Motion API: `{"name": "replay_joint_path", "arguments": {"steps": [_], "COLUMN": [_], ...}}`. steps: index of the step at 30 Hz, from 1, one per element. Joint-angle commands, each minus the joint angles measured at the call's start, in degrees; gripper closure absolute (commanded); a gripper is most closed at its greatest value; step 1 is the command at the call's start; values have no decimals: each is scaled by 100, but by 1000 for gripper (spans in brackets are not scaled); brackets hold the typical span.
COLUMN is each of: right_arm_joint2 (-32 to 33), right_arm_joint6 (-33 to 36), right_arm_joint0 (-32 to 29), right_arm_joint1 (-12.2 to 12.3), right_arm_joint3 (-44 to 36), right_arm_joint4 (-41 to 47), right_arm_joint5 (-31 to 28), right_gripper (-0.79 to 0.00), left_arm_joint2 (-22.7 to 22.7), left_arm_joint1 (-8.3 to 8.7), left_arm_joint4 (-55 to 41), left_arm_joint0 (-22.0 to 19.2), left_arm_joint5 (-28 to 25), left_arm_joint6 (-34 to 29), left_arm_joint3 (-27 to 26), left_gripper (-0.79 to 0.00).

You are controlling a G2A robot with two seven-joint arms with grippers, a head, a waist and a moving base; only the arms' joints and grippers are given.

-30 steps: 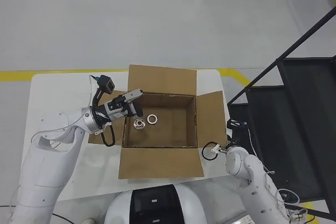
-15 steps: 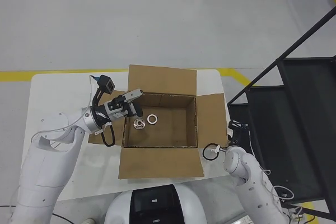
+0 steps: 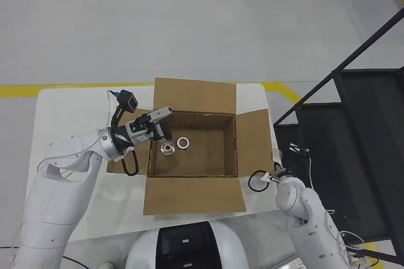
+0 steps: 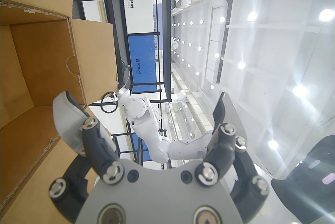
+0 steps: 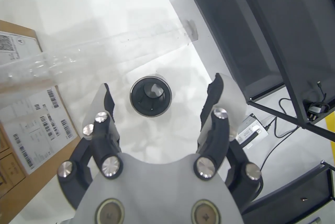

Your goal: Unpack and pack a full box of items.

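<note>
my right hand (image 5: 161, 84) hangs over the white surface (image 5: 78, 0) with its fingers (image 5: 106, 96) spread wide. between them, lower down, a small round black object with a silver metal rim (image 5: 151, 100) stands on the surface. a clear plastic strip (image 5: 104, 47) runs across to the brown cardboard box flap (image 5: 39, 191) with its white barcode labels (image 5: 34, 130). beside the surface stands a black metal rack (image 5: 248, 13).

The left arm (image 3: 57, 185) and right arm (image 3: 308, 215) wear glossy white rounded shells, a black cable (image 3: 126, 161) looping at the left wrist, and the left end effector (image 4: 144, 100) and right end effector (image 5: 162, 85) share grey plates (image 5: 157, 183), silver screws (image 5: 112, 167), black linkages (image 5: 104, 141) and pale, black-padded fingers (image 5: 233, 96).
</note>
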Motion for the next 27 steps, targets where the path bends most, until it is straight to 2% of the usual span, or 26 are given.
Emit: {"name": "replay_joint_path", "arguments": {"steps": [1, 7, 11, 13, 15, 20, 24, 27], "right_arm_joint2": [84, 241, 249, 216, 182, 43, -127, -209], "right_arm_joint6": [-50, -485, -927, -1119, -1289, -1516, -1629, -1672], "right_arm_joint0": [-215, -865, -1078, -1117, -1131, -1121, -1066, -990], "right_arm_joint1": [2, -22, -61, -82, -94, -79, -63, -70], "right_arm_joint3": [-373, -1391, -1832, -2000, -2164, -2514, -2669, -2669], "right_arm_joint4": [-54, -463, -757, -748, -748, -847, -1197, -1215], "right_arm_joint5": [77, 591, 1035, 1080, 972, 82, -444, -529], "right_gripper": [-785, -785, -785, -785, -785, -785, -785, -785], "left_arm_joint2": [0, 56, 210, 335, 501, 762, 818, 854], "left_arm_joint1": [0, 0, 10, 15, 15, 10, 39, 72], "left_arm_joint4": [0, 62, 213, 382, 574, 787, 1278, 1764], "left_arm_joint0": [0, 44, -52, -159, -267, -507, -608, -622], "left_arm_joint5": [0, 1, 157, 276, 417, 696, 766, 834], "left_arm_joint6": [0, 67, -132, -275, -422, -623, -464, -301], "left_arm_joint3": [0, -92, -150, -116, -35, 306, 411, 339], "left_gripper": [-785, -785, -785, -785, -785, -785, -785, -785]}}
